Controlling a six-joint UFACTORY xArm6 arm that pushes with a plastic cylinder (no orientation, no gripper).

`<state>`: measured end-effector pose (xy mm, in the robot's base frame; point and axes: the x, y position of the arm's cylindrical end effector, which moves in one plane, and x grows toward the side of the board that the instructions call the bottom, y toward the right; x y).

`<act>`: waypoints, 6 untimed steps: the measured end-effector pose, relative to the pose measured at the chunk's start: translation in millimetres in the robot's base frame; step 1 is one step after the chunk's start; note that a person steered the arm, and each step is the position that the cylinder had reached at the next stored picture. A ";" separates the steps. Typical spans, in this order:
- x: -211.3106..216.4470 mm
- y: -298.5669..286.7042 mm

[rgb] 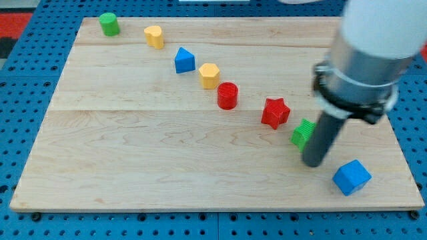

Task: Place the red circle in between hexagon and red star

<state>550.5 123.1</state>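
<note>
On the wooden tabletop (167, 153) the blocks run in a diagonal line from the view's top left down to bottom right: green cylinder (109, 24), yellow heart-ish block (154, 37), blue triangle-ish block (185, 60), yellow hexagon (209, 75), red circle (227, 95), red star (275, 112), green block (303, 133) (shape partly hidden by the rod), then blue cube (351, 177) near the bottom right corner. Red circle sits betw. hexagon and red star, just beside the hexagon, w/ a wider gap to the star. Robot's tip (312, 162) is down at the tabletop, right against the green block's lower right side, to the lower right of the star and up-left of the blue cube, well apart from the circle. No pincer on this arm, only the dark rod under a grey-and-white housing, so no grasp to report.
</note>
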 end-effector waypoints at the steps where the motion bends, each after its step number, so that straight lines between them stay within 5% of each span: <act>1: 41.0 -26.4; 4: 66.1 -0.5; 6: -25.5 -124.5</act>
<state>525.0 -1.5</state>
